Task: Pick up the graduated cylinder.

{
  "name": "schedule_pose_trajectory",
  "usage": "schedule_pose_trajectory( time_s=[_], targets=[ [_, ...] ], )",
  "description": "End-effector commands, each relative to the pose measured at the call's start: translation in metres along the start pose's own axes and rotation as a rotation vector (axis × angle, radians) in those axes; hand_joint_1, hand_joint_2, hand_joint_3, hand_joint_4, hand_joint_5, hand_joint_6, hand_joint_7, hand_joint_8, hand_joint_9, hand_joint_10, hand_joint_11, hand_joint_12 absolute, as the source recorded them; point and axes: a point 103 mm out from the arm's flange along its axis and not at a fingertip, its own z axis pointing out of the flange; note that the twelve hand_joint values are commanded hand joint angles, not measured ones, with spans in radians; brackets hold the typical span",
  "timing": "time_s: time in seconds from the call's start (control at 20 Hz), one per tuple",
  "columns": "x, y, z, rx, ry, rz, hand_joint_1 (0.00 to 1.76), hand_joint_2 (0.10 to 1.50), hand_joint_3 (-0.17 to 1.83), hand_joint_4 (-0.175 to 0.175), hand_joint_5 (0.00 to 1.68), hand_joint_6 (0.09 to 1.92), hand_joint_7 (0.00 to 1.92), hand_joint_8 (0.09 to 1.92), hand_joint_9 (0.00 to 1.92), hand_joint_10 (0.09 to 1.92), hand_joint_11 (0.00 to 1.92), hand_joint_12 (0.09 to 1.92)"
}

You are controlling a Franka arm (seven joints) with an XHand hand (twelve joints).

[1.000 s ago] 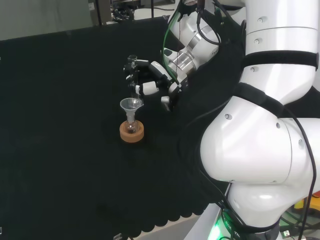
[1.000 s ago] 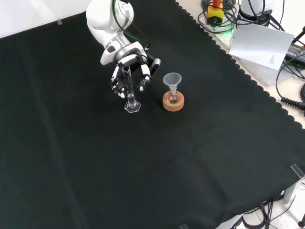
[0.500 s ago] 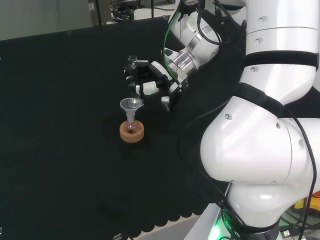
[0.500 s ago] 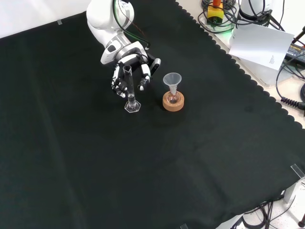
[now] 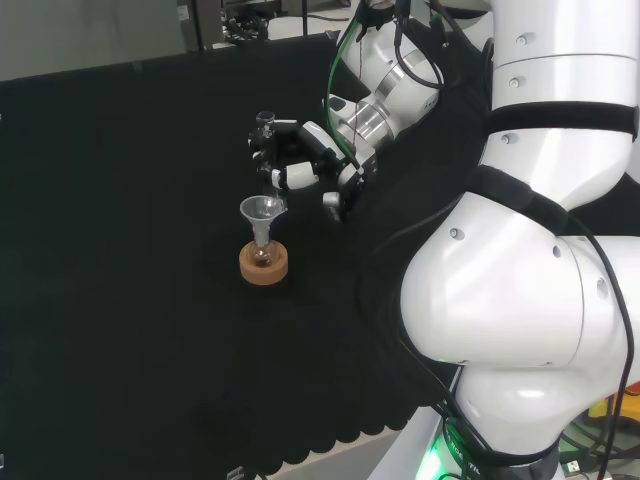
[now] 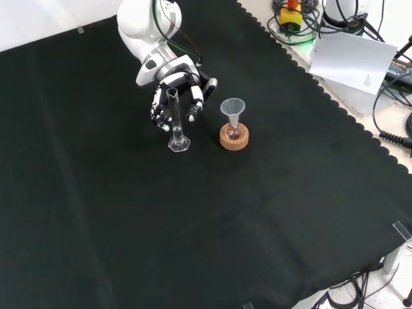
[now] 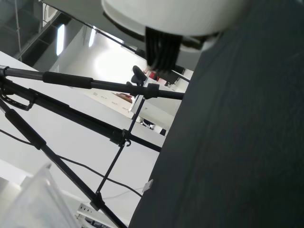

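hand point(image 6: 172, 96) at the graduated cylinder point(image 6: 175, 121), closing in.
its fingers curl partway about the upright tube without clearly gripping it; the robot should close squarely and lift straight (the funnel point(image 6: 232, 107) stands just beside).

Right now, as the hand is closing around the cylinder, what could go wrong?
1. The graduated cylinder is tall on a small base, so uneven contact from the fingers of the hand could tip it.
2. The funnel sits in a small flask on a cork ring close beside it in the front view; a sideways swing might knock them.
3. Clear, smooth ware may slip during the lift.
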Motion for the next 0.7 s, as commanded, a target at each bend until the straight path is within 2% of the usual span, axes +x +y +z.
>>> schedule_pose_trajectory(
  time_s=[0.05, 0.7],
  targets=[
    [-0.0002, 0.0006, -0.0009, -0.001, -0.002, 0.008, 1.22, 0.59, 0.79, -0.005, 0.68, 0.8, 0.71, 0.61, 0.91, 0.38, 0.74, 1.11],
    [-0.0008, 0.0014, -0.0061, 0.002, -0.006, 0.014, 1.23, 0.6, 0.79, -0.013, 0.59, 0.82, 0.81, 0.61, 0.92, 0.38, 0.73, 1.13]
  ],
)
